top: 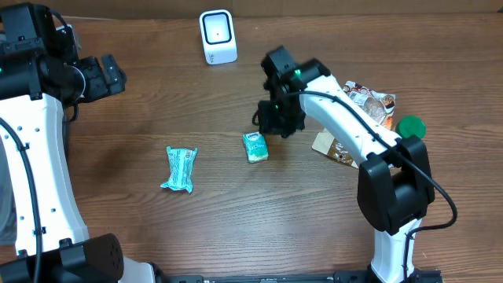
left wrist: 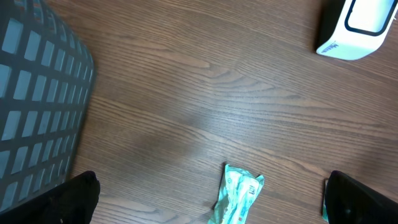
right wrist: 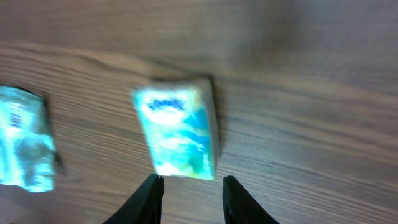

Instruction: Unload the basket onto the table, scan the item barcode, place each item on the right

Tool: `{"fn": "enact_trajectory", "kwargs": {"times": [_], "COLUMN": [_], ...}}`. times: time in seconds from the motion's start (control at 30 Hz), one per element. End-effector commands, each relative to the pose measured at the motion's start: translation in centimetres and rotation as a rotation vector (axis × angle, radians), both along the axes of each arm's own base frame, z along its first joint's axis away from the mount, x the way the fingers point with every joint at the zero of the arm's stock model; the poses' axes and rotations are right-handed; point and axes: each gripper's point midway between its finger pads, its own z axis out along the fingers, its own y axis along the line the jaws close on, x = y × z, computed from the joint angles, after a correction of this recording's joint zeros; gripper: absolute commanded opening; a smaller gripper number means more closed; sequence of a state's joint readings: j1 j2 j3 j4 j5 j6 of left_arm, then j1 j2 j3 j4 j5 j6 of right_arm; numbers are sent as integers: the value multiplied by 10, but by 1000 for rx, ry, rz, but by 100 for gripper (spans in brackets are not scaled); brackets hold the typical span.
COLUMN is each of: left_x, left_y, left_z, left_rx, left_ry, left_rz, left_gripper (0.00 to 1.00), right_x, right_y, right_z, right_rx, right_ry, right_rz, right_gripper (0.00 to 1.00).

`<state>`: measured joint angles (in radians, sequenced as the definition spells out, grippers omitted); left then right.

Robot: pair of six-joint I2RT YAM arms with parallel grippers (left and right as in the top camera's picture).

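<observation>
Small green-and-white soft pack (right wrist: 177,132) lies flat on the brown wooden surface (right wrist: 311,124), just ahead of the right gripper (right wrist: 189,180), untouched. Right gripper partly released, holding nothing. Left gripper (top: 106,75) spread wide, empty, well apart from pack.

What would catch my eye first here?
Probably the right gripper hovering mid-table, jaws slightly apart, just beside a small teal tissue pack lying on the table. A white scanner stands at the far edge, and a crinkled green packet lies further left.
</observation>
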<state>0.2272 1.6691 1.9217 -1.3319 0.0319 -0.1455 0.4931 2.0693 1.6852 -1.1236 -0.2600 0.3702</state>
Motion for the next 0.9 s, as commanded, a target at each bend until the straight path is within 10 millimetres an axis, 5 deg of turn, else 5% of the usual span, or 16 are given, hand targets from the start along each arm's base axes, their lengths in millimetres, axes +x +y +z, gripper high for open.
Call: {"fn": "enact_trajectory", "kwargs": {"times": [0.0, 0.57, 0.8, 0.87], "left_x": [1, 1, 1, 1], "left_y": [2, 2, 2, 2], "left_z": [10, 10, 10, 10], "left_rx": [23, 23, 23, 23], "left_ry": [-26, -25, -26, -26], "left_rz": [-15, -15, -15, -15], "left_gripper": [100, 99, 99, 100], "right_x": [-18, -31, -36, -35], "right_y": [11, 4, 1, 1], "right_z": [-20, -73, -84, -84], "right_rx": [64, 62, 63, 64], "right_ry": [63, 95, 110, 109], "right_rz": [2, -126, -178, -180], "right_gripper": [30, 29, 4, 4]}}
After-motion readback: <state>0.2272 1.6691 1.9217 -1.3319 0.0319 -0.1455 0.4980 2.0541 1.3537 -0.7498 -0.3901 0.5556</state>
